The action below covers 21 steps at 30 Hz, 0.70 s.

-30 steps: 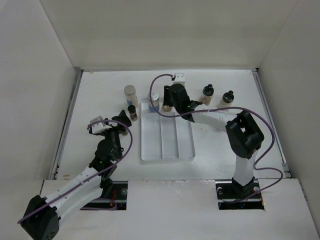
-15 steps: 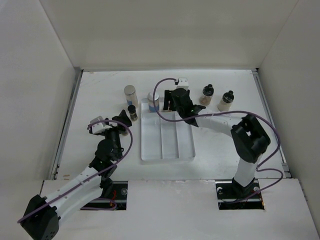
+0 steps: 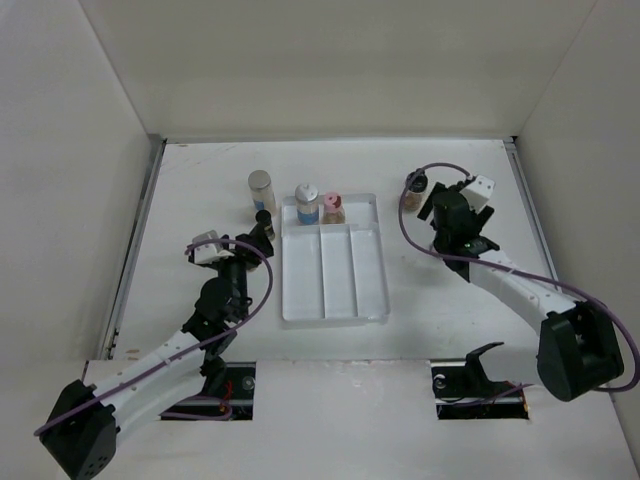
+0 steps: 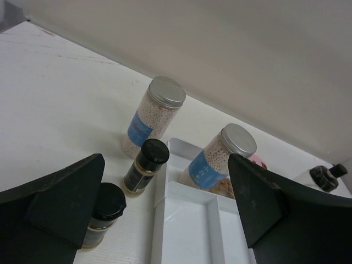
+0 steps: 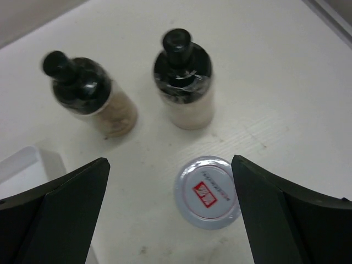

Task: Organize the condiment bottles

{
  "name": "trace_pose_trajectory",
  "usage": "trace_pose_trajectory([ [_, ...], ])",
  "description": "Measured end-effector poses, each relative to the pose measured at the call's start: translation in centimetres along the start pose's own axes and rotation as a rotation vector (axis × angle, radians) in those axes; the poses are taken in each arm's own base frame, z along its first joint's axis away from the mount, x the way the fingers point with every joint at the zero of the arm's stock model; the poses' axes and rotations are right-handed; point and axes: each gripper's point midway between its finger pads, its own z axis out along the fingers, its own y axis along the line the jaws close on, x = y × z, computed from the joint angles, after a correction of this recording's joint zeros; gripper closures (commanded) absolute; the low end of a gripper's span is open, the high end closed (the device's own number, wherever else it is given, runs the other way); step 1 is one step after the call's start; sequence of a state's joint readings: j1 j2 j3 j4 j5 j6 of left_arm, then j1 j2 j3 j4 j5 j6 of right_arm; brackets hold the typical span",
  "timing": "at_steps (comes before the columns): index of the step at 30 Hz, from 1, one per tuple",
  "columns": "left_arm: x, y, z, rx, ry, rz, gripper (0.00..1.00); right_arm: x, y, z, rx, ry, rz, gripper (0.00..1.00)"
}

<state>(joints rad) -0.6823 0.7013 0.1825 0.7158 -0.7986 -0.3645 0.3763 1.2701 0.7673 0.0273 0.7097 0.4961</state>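
From overhead, the right arm hides all but one black-topped bottle (image 3: 416,184) at the far right of the counter (image 3: 200,180). A second black-topped bottle (image 5: 184,77) and a jar with a red-marked white lid (image 5: 208,191) show only at its wrist. The right end effector (image 5: 169,165) gapes wide above that jar, holding nothing. The left end effector (image 4: 165,181) is equally wide and empty, near two small black-capped bottles (image 4: 146,165). A blue-labelled jar (image 3: 307,203) and a pink-capped jar (image 3: 332,207) stand in the rear compartment of the white tray (image 3: 340,300), with a silver-capped jar (image 3: 261,188) just left of it.

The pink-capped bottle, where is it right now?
In the top view the pink-capped bottle stands in the far compartment of the white tray, just right of the silver-capped jar that shares it.
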Motion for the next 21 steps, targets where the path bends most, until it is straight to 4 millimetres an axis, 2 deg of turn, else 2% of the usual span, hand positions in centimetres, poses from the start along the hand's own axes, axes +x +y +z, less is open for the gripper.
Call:
trace_pose_trajectory([
  [3,0.1,-0.2,0.0,0.010,0.004,-0.001,0.02,1.3,-2.1,0.3,0.064,0.038,-0.021,0.00],
  [6,0.0,-0.4,-0.1,0.018,0.002,-0.005,0.02,2.3,-3.0,0.3,0.086,0.066,-0.032,0.00],
  [10,0.0,-0.5,-0.1,0.023,0.005,-0.005,0.03,3.4,-3.0,0.2,0.069,0.103,-0.031,0.04],
  [17,0.1,-0.6,-0.2,0.028,0.009,-0.005,0.03,7.6,-3.6,1.1,0.079,0.207,-0.070,0.22],
  [21,0.3,-0.5,-0.1,0.026,0.013,0.000,0.03,8.2,-3.8,1.6,0.094,0.216,-0.076,0.23],
])
